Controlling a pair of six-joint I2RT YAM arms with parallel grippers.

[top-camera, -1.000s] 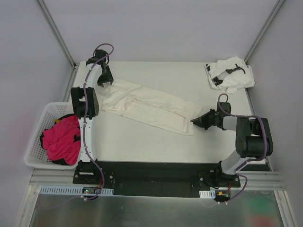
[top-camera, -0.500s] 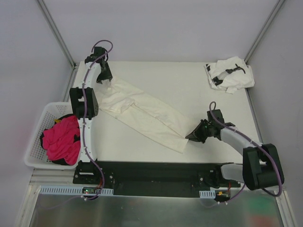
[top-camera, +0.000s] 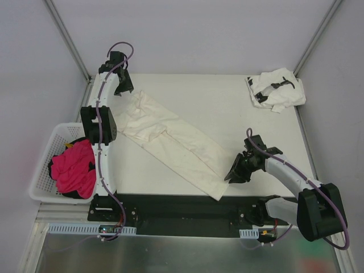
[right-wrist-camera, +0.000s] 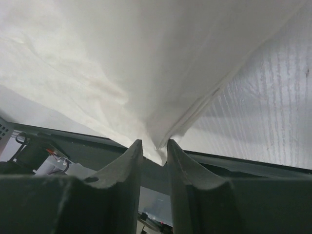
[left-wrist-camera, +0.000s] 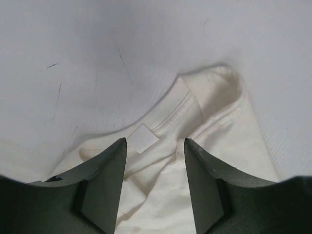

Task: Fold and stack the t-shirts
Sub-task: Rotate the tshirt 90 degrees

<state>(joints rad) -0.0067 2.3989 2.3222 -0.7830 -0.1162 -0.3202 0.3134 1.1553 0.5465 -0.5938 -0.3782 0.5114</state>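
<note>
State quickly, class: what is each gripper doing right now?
Left gripper: open, jaws empty, raised above the cream shirt's collar.
Right gripper: jaws slightly parted, the shirt's corner between them.

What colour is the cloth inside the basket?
Bright pink cloth, seen best in the top external view.

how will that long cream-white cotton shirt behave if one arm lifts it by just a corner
Probably floppy: the long cream-white cotton shirt lies creased and bunched near its collar, so it should sag and trail. Likely light, since a thin corner sits between the right gripper jaws. It may slide across the smooth white table rather than catch.
</note>
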